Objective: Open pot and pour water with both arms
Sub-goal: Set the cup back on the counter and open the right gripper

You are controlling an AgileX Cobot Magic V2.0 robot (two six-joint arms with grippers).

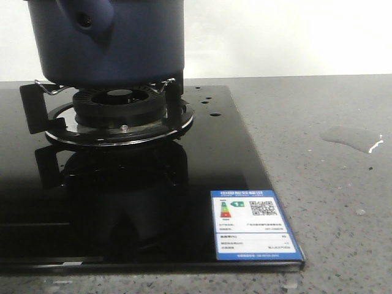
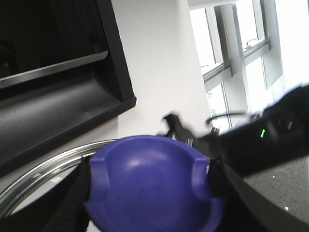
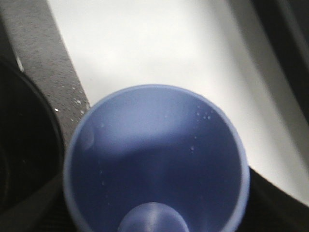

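The pot (image 1: pixel 107 40) sits on a black glass hob (image 1: pixel 245 159) set in a grey speckled bench (image 1: pixel 331 214); water (image 1: pixel 352 138) puddles at three o'clock. Left hand (image 2: pixel 149 193) clamps a purple lid (image 2: pixel 152 186); right hand holds the light-blue cup.

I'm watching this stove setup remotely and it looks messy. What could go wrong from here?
1. A puddle of water already lies on the counter beside the cooktop, with droplets on the glass; more pouring could spill further.
2. The left wrist view shows the left pincer around a purple knob, apparently the lid's; it might slip.
3. The light-blue cup has droplets inside; any leftover water may drip.
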